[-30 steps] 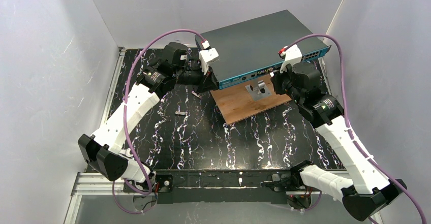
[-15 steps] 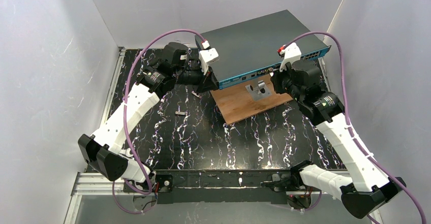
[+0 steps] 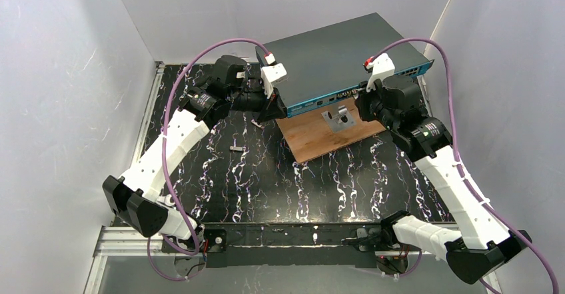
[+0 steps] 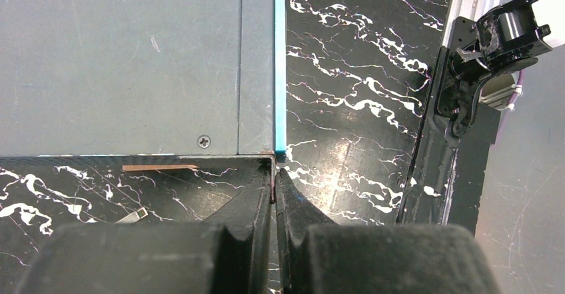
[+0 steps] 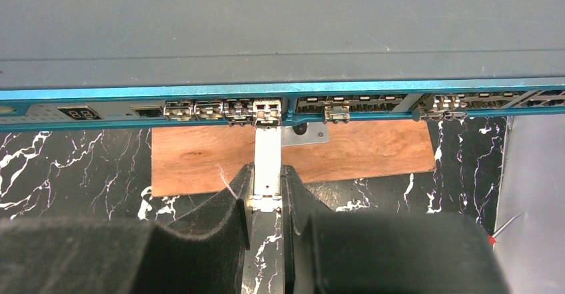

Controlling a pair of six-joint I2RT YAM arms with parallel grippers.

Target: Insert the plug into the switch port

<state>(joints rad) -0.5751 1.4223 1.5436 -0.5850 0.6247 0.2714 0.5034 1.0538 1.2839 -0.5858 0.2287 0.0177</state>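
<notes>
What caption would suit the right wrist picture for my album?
Right fingers hold a silver plug, its tip at a port in the teal front of the switch.

The switch [image 3: 333, 54], a wide flat dark grey box with a teal front strip of small sockets, lies flat, its front edge over the wooden board [image 5: 200, 161]. The plug [image 5: 268, 164], a slim silver bar, sits level above that board, tip at a socket mouth.
</notes>
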